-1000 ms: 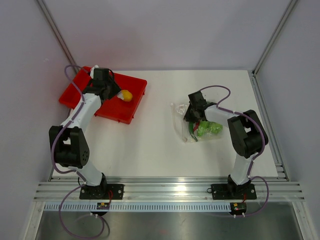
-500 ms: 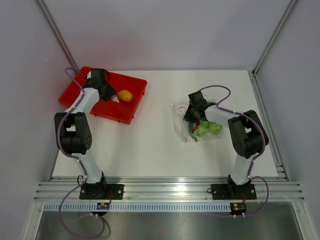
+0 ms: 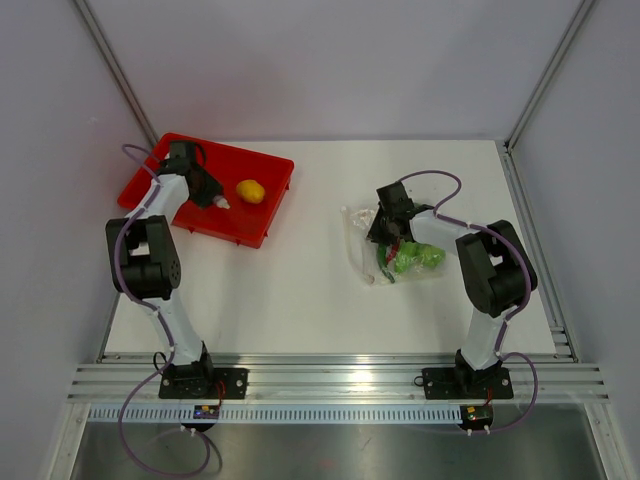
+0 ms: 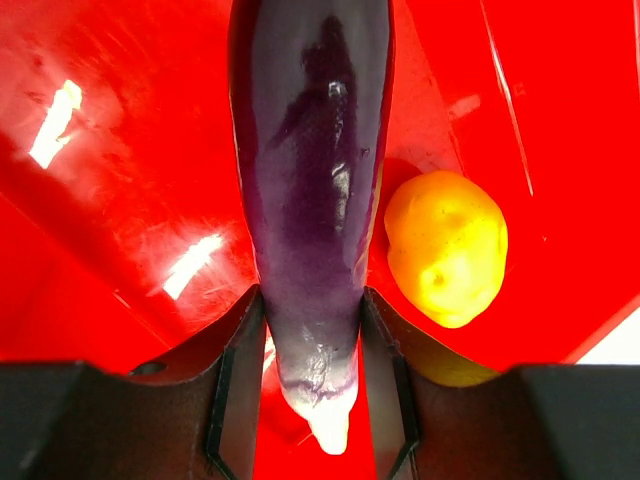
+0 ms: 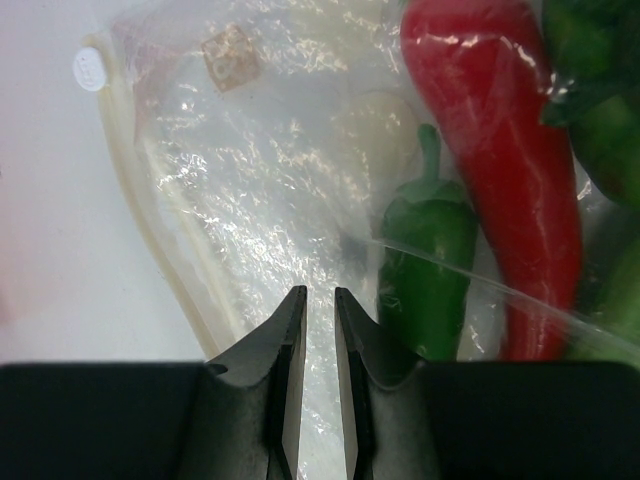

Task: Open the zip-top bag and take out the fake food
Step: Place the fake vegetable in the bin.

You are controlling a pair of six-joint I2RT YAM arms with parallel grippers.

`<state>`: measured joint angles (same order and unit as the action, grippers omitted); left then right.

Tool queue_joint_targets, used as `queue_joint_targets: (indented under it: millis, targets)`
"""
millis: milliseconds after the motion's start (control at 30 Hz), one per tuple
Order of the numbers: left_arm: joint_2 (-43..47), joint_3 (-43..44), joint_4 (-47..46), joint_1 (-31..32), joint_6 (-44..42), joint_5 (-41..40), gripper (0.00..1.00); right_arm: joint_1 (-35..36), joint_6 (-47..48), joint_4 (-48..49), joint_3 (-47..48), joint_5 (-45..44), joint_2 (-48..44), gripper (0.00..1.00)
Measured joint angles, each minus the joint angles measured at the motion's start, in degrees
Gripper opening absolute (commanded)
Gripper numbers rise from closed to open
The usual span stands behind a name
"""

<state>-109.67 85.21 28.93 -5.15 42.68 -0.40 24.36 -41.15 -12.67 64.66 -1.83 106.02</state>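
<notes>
Clamping the eggplant (image 4: 310, 150), the left gripper (image 4: 312, 300) hangs over the tray (image 4: 120, 200) at 10 o'clock on the table (image 3: 300, 300), probably to drop it beside the yellow piece (image 4: 447, 245). The right gripper (image 5: 320, 295) seems to pinch the bag (image 5: 250, 200) at 3 o'clock, anchoring it with peppers (image 5: 430, 240) inside.

A: Where does the purple eggplant (image 4: 310, 200) end?
B: Off the left wrist view's top edge.
A: The red pepper (image 5: 505, 170)?
B: Cut off at top too; green pieces (image 5: 603, 135) inside the zip-top bag (image 5: 250, 200) run off right.

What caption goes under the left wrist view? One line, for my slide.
Left gripper clamps a purple toy eggplant over the red tray, yellow toy lying beside it.
</notes>
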Motion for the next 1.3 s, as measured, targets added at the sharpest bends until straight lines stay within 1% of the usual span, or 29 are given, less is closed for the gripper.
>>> queue_joint_targets:
  millis: [167,367,467,600,633,700,800,867,933,1000,1033,1067,1100,1200,1300]
  targets:
    - [-1.2,0.2,0.3,0.1,0.0,0.9,0.4,0.0,0.0,0.3,-0.2,0.0,-0.2,0.25]
    - [-1.5,0.1,0.4,0.0,0.1,2.1,0.4,0.0,0.0,0.8,-0.2,0.0,-0.3,0.25]
    - [-1.5,-0.5,-0.7,0.0,0.3,2.8,0.44,0.0,0.0,0.8,-0.2,0.0,-0.3,0.25]
    - [-1.5,-0.9,-1.3,0.0,0.5,3.9,0.53,0.0,0.0,0.8,-0.2,0.0,-0.3,0.25]
    - [-1.5,-1.3,-2.0,0.0,0.7,3.9,0.59,0.0,0.0,0.8,-0.2,0.1,-0.3,0.25]
    - [-0.9,-3.0,-3.3,0.0,0.8,3.9,0.66,0.0,0.0,0.9,-0.3,0.3,-0.4,0.25]
    - [1.1,-6.3,-4.2,0.0,1.3,3.5,0.67,0.0,0.0,1.0,-0.7,0.4,-0.7,0.25]
    - [2.1,-6.8,-4.2,0.0,1.3,3.4,0.73,0.0,0.0,1.0,-1.0,0.4,-0.9,0.25]
    - [3.3,-6.8,-4.5,0.0,1.5,3.7,0.74,0.0,0.0,1.0,-1.0,0.4,-1.0,0.25]
    - [5.0,-7.0,-5.3,0.0,1.6,4.5,0.8,0.0,0.0,1.4,-1.3,0.4,-1.4,0.25]
    - [6.1,-7.2,-6.0,-0.1,1.8,5.0,0.84,0.0,0.0,1.6,-1.6,0.4,-1.7,0.25]
    - [7.2,-7.8,-6.8,-0.1,1.9,5.2,0.92,0.0,0.0,1.9,-2.0,0.4,-2.2,0.26]
    - [8.9,-8.9,-8.3,-0.1,2.1,5.6,0.95,0.0,0.0,2.1,-2.4,0.4,-2.7,0.27]
    - [14.1,-11.6,-10.6,-0.1,2.7,6.7,0.98,0.0,0.0,2.7,-3.5,0.4,-4.2,0.27]
    - [17.3,-11.7,-12.3,-0.5,3.1,8.9,0.98,0.0,0.0,3.7,-4.3,0.4,-5.2,0.27]
